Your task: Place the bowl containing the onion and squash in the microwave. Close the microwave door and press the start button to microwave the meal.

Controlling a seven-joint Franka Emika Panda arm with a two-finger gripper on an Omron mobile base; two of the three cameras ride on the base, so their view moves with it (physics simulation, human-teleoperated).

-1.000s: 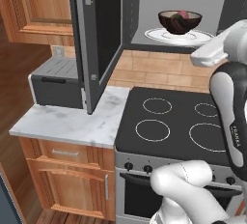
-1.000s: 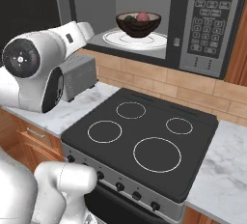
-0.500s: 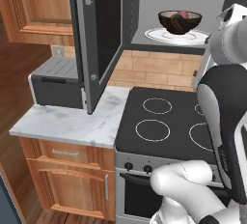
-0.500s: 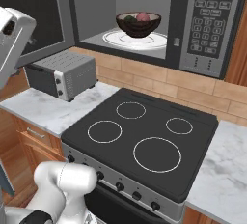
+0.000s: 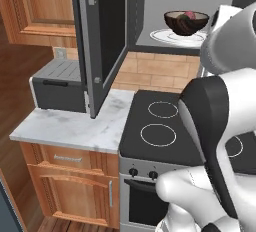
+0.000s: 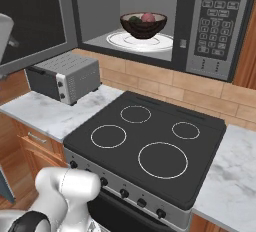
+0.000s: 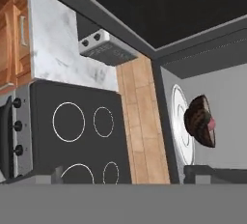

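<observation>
Bowl [image 6: 143, 24] sits on the white plate [image 6: 120, 40] inside the microwave [image 6: 210, 26]. Door [image 5: 102, 41] hangs open. The gripper's fingers are wide apart, holding nothing.

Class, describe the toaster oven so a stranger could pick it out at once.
Find the big microwave above the black stove; its door hangs open to the left. Under that door, on the marble counter, sits the toaster oven: a small grey box with knobs on its front, the counter's sole appliance.

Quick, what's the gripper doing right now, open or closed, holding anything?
Gripper: open and empty; the dark brown wooden bowl sits on the microwave's white turntable plate.
</observation>
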